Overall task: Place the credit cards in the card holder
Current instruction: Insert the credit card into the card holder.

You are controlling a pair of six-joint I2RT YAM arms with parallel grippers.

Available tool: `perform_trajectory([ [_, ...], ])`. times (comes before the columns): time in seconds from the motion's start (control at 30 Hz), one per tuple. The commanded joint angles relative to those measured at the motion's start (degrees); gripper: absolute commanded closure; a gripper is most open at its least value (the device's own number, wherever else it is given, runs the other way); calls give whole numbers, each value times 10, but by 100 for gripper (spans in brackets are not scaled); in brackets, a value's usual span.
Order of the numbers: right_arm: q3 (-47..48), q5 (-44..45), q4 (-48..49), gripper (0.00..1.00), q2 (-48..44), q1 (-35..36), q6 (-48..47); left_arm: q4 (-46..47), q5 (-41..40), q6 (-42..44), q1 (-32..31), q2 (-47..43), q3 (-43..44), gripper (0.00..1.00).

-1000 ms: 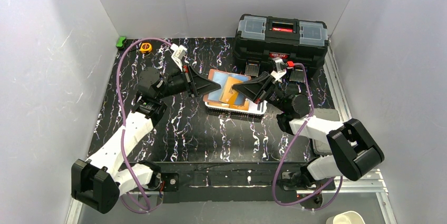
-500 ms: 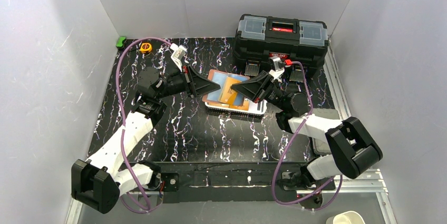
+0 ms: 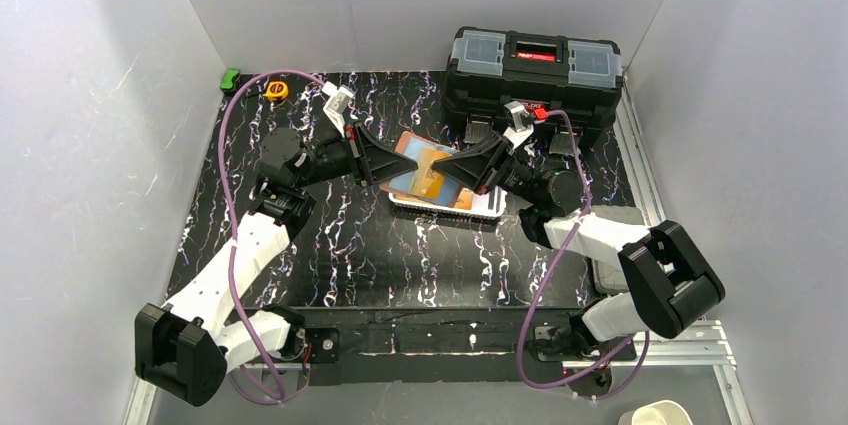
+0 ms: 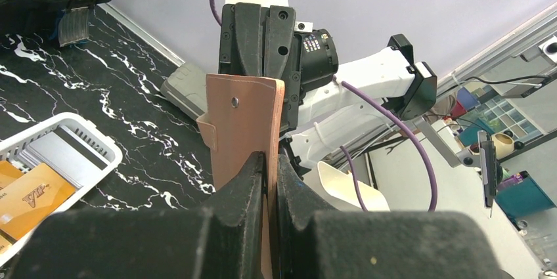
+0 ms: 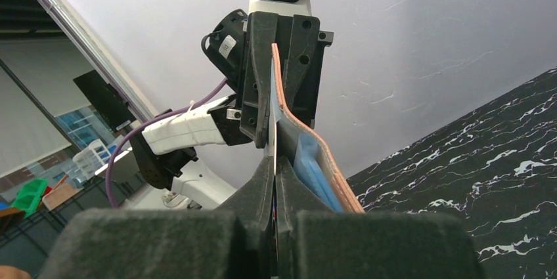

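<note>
While the left gripper (image 4: 269, 161) stands clenched on the lower edge of the salmon-pink leather-like folding card holder (image 4: 240, 121), it props that wallet upright in the air, over the white slotted plastic basket (image 4: 111, 154) as the overhead view shows it. That's the point of the pose, folks: the open side faces the other arm.

Across from it, the right gripper (image 5: 274, 164) is pinched tight on a thin pale plastic card (image 5: 268, 105), seen edge-on, so its colour is hard to call. The card runs right alongside the holder's flap, just beside the holder's own light blue lining and pocket. Whether the held card's tip is in a slot or only against the leather, I cannot tell.

One arm plays vise, one plays feeder: a floppy wallet needs bracing or it folds away under the push.

Down in the basket an orange rectangular card (image 4: 36, 193) and a grey striped card (image 4: 72, 154) lie flat, so I judge the job partway through. The next move calls for a straight, gentle slide, since any tilt could snag the card on the pocket lip.

The black plastic toolbox (image 3: 535, 65) at the back of the black marbled table (image 3: 330, 255) plays no part.
</note>
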Motion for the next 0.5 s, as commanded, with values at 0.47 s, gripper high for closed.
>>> perform_trajectory([
  [0.47,0,88,-21,99,-27,17,-63,13,-30,3,-4,-19,23,94],
])
